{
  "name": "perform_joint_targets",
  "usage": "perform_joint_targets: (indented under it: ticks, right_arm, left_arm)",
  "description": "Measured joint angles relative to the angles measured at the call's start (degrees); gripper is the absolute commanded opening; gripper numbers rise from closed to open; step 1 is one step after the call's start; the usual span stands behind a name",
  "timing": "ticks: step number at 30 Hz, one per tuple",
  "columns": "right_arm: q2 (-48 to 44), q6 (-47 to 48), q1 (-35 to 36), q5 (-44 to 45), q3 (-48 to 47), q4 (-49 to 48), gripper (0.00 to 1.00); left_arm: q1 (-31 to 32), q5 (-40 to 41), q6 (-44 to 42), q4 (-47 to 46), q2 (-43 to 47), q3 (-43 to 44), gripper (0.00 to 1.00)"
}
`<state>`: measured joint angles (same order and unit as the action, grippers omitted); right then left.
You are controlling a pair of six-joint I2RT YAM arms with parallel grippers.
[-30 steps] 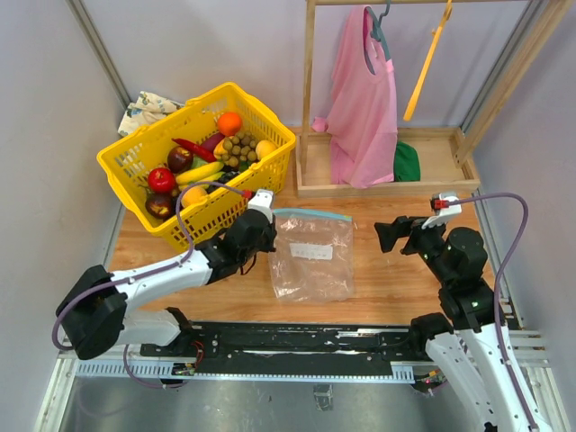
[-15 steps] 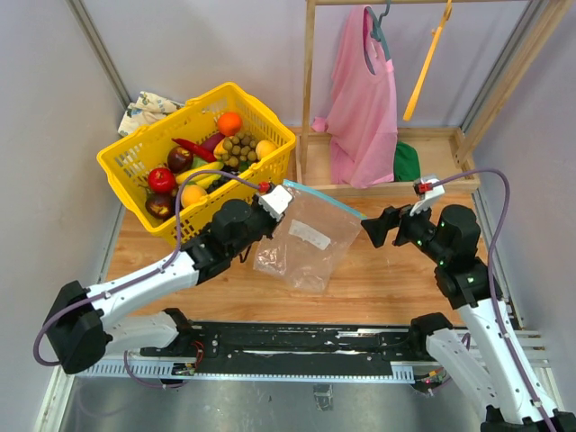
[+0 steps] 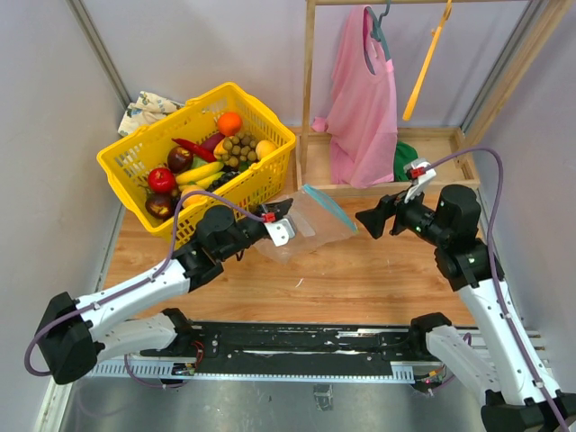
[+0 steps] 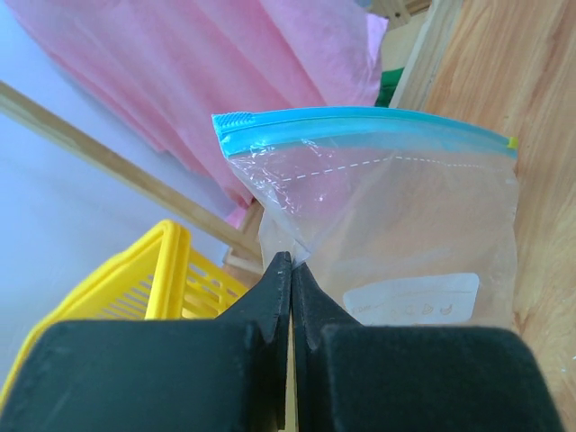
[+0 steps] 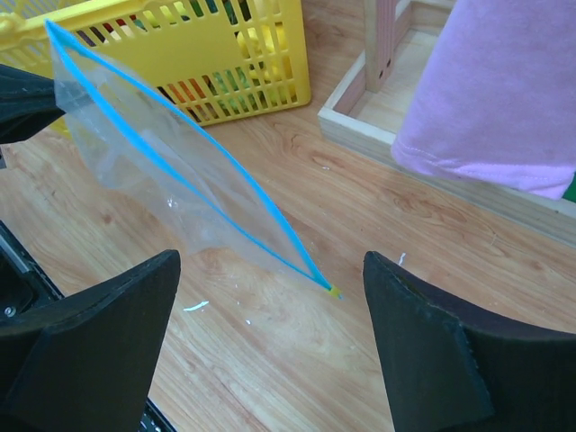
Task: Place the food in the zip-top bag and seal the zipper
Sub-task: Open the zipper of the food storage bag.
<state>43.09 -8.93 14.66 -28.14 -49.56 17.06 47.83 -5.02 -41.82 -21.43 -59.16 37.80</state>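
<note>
The zip-top bag [image 4: 405,225] is held pinched in the left gripper [image 4: 291,267] at centre frame; the right gripper's [image 5: 270,279] jaws are spread apart.

Robot lab test cell: plain grey panel walls [image 3: 45,135], black mounting rail [image 3: 306,340], miniature clothes rack [image 3: 309,108] prop.

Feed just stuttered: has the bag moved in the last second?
Yes. The bag, pinched by the left end effector, rose off the table and shifted back toward the basket.
</note>
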Motion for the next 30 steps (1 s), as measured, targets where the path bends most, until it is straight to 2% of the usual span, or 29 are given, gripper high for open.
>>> perform_joint_targets:
  ticks: [9, 20, 21, 26, 30]
  right_arm:
    - [4.6, 1.3, 0.0, -4.1, -0.4, -0.1, 0.75]
    - [8.2, 1.3, 1.2, -11.8, 5.2, -7.6, 0.74]
    - [8.7, 1.3, 1.3, -12.3, 5.7, -8.2, 0.68]
    - [11.0, 1.0, 2.5, -14.6, 7.1, -10.5, 0.55]
    - [11.6, 1.4, 4.9, -15.6, 7.1, -11.6, 0.34]
  left_arm:
    - [0.0, -7.9, -3.8, -1.9, 2.5, -2.5, 0.0]
    - [0.0, -11.8, -2.9, -3.5, 2.7, -2.6, 0.0]
    - [0.0, -12.1, -2.8, -3.7, 2.7, -2.6, 0.0]
    - [0.0, -13.0, -2.0, -4.6, 2.7, -2.7, 0.0]
    - [0.0, -13.1, -0.8, -6.1, 2.7, -3.2, 0.0]
